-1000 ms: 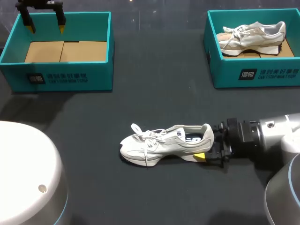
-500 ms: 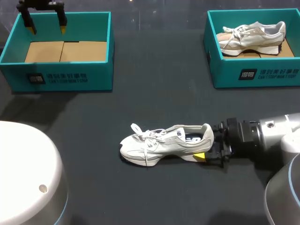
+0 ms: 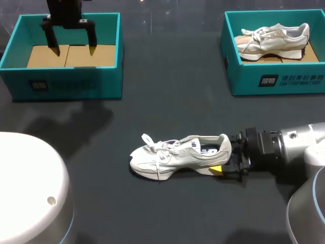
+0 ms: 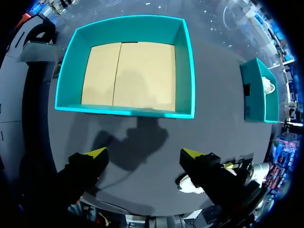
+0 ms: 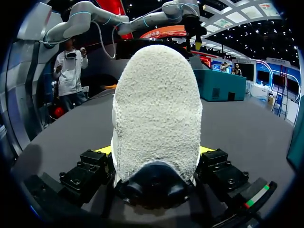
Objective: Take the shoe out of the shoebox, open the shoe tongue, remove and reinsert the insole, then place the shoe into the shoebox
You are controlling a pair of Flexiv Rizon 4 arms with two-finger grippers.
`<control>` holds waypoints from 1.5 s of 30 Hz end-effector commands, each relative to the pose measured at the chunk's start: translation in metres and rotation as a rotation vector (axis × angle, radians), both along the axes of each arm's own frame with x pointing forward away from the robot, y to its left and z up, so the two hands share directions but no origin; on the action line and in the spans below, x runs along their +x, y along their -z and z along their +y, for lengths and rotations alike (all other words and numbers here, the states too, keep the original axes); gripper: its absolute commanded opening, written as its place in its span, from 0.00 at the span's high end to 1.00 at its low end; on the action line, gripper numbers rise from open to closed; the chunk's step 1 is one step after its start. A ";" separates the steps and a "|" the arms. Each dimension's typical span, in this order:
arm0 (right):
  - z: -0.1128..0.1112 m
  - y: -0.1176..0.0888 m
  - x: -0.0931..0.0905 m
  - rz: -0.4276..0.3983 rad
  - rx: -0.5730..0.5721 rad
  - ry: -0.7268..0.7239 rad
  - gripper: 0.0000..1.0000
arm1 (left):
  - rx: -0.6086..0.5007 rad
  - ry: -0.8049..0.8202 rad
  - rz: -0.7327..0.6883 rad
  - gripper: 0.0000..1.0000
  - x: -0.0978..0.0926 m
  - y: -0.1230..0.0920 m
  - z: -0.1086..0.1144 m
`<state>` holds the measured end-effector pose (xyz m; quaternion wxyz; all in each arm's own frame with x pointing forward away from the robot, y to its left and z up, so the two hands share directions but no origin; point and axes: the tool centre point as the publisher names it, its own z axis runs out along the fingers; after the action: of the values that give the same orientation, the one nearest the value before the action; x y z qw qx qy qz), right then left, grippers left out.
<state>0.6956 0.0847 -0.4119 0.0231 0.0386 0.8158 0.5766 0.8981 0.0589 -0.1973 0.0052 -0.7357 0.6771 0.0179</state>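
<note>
At upper left, the left gripper (image 3: 72, 50) is hanging over the open left box (image 3: 66, 87), its fingers spread wide above the box's tan floor. At lower middle, the shoe (image 3: 175, 155) is lying upright on its sole on the dark table (image 3: 167, 101), toe pointing left. The right gripper (image 3: 224, 158) is pinching its heel from both sides, with the yellow tips pressing against the heel's flanks. At upper right, the right box (image 3: 284, 84) is holding a second shoe (image 3: 274, 36).
</note>
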 end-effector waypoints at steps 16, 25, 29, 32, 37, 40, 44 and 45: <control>0.003 0.000 0.001 0.002 -0.005 -0.001 1.00 | 0.007 0.040 -0.051 0.00 -0.057 -0.007 -0.033; 0.003 0.000 0.001 0.002 -0.005 -0.001 1.00 | -0.008 0.095 -0.049 0.00 -0.114 0.000 -0.075; 0.003 0.000 0.001 0.002 -0.005 -0.001 1.00 | -0.001 0.108 -0.088 0.00 -0.136 0.003 -0.095; 0.003 0.000 0.001 0.002 -0.005 -0.001 1.00 | -0.006 0.141 -0.089 0.00 -0.151 0.005 -0.113; 0.003 0.000 0.001 0.002 -0.005 -0.001 1.00 | 0.020 0.155 -0.067 0.00 -0.162 0.012 -0.143; 0.003 0.000 0.001 0.002 -0.005 -0.001 1.00 | 0.020 0.155 -0.067 0.00 -0.162 0.012 -0.143; 0.003 0.000 0.001 0.002 -0.005 -0.001 1.00 | 0.020 0.155 -0.067 0.00 -0.162 0.012 -0.143; 0.003 0.000 0.001 0.002 -0.005 -0.001 1.00 | 0.020 0.155 -0.067 0.00 -0.162 0.012 -0.143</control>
<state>0.6959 0.0853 -0.4119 0.0230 0.0386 0.8159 0.5765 0.7327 -0.0817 -0.2095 0.0375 -0.6811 0.7312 -0.0046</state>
